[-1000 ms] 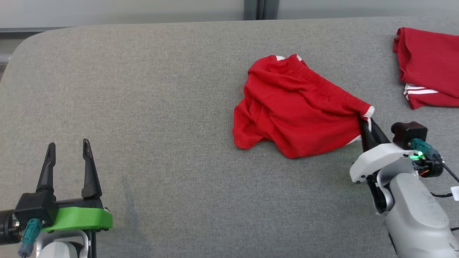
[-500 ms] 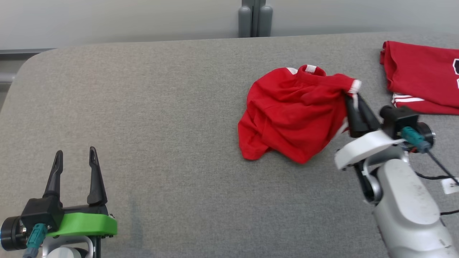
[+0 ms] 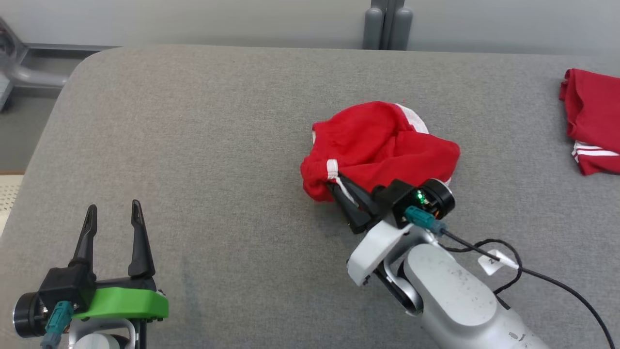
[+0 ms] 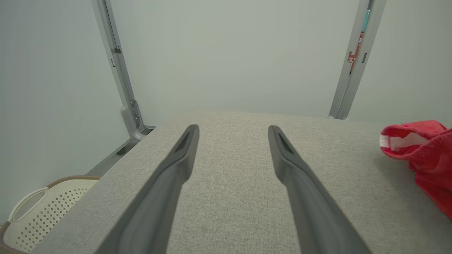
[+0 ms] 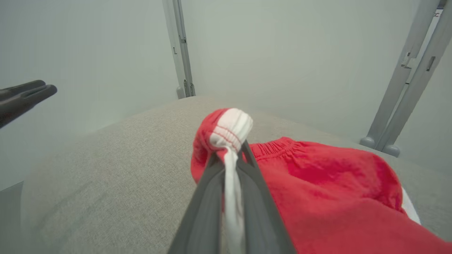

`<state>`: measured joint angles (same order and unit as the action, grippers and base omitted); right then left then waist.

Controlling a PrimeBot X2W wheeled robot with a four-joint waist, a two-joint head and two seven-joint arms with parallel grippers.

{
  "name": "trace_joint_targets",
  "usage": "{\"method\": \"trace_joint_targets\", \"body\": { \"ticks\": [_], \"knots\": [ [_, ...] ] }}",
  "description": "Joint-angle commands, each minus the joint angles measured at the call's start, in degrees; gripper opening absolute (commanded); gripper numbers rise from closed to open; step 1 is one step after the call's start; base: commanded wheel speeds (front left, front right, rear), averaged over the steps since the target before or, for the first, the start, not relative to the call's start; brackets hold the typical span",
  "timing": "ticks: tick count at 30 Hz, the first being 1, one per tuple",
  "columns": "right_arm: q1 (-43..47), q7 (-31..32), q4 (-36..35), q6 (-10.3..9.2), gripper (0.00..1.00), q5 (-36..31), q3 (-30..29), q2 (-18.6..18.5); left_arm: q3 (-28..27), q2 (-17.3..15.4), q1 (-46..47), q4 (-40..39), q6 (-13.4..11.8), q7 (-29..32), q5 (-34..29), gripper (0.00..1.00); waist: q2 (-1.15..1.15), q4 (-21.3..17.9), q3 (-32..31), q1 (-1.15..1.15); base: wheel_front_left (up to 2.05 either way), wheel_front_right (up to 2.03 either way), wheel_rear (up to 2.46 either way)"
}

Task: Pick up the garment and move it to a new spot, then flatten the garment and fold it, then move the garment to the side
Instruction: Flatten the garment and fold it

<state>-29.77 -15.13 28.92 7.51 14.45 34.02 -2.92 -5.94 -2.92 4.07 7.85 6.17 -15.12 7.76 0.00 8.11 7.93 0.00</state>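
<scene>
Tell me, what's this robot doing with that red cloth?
The robot's right gripper is shut on a white-trimmed edge of the crumpled red garment, which lies bunched on the grey table. The left gripper hovers open and empty at the near left. A second red garment lies far right. The held garment is not flattened or folded yet.

the left gripper point(image 3: 114, 207) sits at the lower left of the head view, its two dark fingers point(image 3: 141, 242) parted wide, pointing up the view and holding nothing, above a green wrist bracket point(image 3: 121, 301). the right arm's pale forearm point(image 3: 450, 291) slants in from the lower right, angled up and left. the right gripper point(image 3: 335, 184) is pinched closed on the white-trimmed edge of the red garment point(image 3: 382, 145).
</scene>
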Motion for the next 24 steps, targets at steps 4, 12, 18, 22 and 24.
{"method": "trace_joint_targets", "body": {
  "ticks": [4, 12, 18, 22, 24],
  "knots": [
    [-1.1, 0.0, 1.4, -0.05, 0.0, 4.7, 7.5, -0.1, 1.3, 0.0, 1.2, 0.2, -0.8, 0.0, 1.3, 1.0, 0.0, 3.4, 1.6, 0.0, 0.0, 0.0, 0.0],
    [-2.0, 0.0, 4.6, -0.04, 0.16, 9.7, 19.1, -0.1, 2.0, 0.0, 2.1, 0.9, -1.2, 0.0, 2.2, 1.0, 0.0, 5.2, 2.9, 0.0, 0.0, 0.0, 0.0],
    [-2.8, 0.0, 6.3, -0.04, 1.0, 11.4, 22.4, 0.0, 1.9, 0.0, 2.4, 0.8, -1.6, 0.0, 2.5, 1.0, 0.0, 4.3, 3.3, 0.0, 0.0, 0.0, 0.0],
    [-2.0, 0.0, 5.8, -0.04, 1.0, 10.1, 21.4, 0.0, 1.2, 0.0, 1.9, 0.8, -1.7, 0.0, 1.8, 1.0, 0.0, 2.6, 2.7, 0.0, 0.0, 0.0, 0.0],
    [-1.1, 0.0, 4.9, -0.04, 1.0, 9.1, 20.1, 0.0, 0.7, 0.0, 1.4, 0.7, -1.6, 0.0, 1.5, 1.0, 0.0, 1.6, 2.2, 0.0, 0.0, 0.0, 0.0]
  ]
}}
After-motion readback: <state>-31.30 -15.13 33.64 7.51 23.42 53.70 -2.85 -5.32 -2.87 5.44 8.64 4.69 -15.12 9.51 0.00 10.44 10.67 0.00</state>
